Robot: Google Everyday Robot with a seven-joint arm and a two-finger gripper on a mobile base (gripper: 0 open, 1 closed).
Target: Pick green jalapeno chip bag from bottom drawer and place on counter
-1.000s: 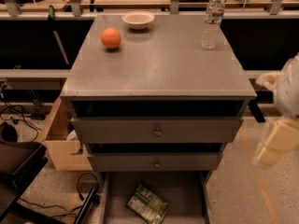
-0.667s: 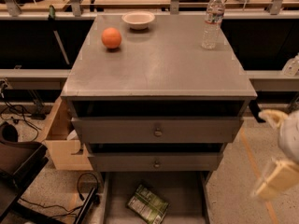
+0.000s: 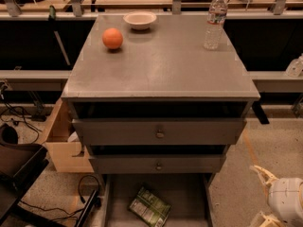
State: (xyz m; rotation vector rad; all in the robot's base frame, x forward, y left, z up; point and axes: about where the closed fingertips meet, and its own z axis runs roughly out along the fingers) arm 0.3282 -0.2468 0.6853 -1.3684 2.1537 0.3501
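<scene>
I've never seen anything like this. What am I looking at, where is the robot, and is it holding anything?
This is a single camera view looking down at a grey drawer cabinet; where the camera is mounted isn't known. The robot is a machine with more than one arm, and only the end of the right one shows: the gripper, a two-finger claw, at the lower right beside the cabinet. Its fingers stand apart and hold nothing. On the counter, the cabinet's flat top, sit an orange ball, a white bowl and a water bottle. The bottom drawer is open, and the green jalapeno chip bag lies on its floor. The job is to lift that bag onto the counter, which is not yet done.
</scene>
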